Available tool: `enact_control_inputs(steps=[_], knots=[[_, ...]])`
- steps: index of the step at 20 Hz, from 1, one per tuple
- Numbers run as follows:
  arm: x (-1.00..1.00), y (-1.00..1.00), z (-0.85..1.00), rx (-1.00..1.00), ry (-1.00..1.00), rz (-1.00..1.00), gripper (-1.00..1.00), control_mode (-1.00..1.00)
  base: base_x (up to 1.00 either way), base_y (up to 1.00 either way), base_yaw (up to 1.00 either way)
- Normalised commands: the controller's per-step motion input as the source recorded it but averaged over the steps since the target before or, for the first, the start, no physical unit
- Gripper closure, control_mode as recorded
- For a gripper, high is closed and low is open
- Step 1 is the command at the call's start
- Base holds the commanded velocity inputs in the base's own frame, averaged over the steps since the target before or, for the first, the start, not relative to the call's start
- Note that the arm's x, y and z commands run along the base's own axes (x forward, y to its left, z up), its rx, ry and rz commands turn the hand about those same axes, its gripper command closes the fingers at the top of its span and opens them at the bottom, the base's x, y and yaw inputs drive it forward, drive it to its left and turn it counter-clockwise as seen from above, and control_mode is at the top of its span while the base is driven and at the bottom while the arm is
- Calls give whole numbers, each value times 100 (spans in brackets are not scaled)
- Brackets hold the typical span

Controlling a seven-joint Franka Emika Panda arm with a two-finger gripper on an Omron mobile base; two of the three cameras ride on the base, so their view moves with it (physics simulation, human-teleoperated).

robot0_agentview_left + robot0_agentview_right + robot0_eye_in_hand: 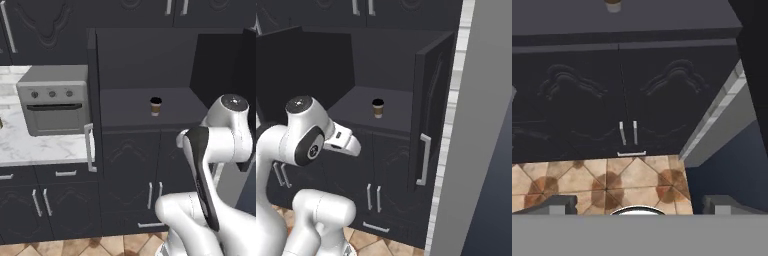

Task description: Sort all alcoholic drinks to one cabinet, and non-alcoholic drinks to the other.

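The paper coffee cup (155,106) with its black lid stands upright on the dark shelf inside the open cabinet (145,60), roughly in the middle of the shelf and well back from its front edge. So one non-alcoholic drink looks placed. Nothing else stands on that shelf, and the other drinks are not to be seen here, so by my judgement most of the sorting is left: the second non-alcoholic drink and both alcoholic ones.

Both doors of this cabinet are swung out. The left door (92,100) stands edge-on beside the toaster oven (54,102) on the marble counter (35,145); the right door (426,115) carries a short silver handle (424,160) low down.

The arm is folded near the base, elbow high, well clear of the shelf. The gripper (640,204) points down and forward at the lower cabinet doors (624,95) and the tiled floor (597,182). Its two finger tips sit far apart at the bottom corners of the hand view, so the claw is spread wide and holds nothing.
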Motion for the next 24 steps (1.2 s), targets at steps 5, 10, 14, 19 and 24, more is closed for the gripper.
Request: enact_control_inputs(steps=[5, 10, 14, 19, 24], knots=[[-63, 8, 1, 0, 0, 10, -100, -100, 0, 0, 0], [-35, 1, 0, 0, 0, 9, -100, -100, 0, 0, 0], [-14, 0, 0, 0, 0, 2, -100, 100, -62, 8, 7], [0, 0, 0, 0, 0, 0, -100, 100, -100, 10, 22], [0, 0, 0, 0, 0, 0, -100, 100, -57, 24, 66]])
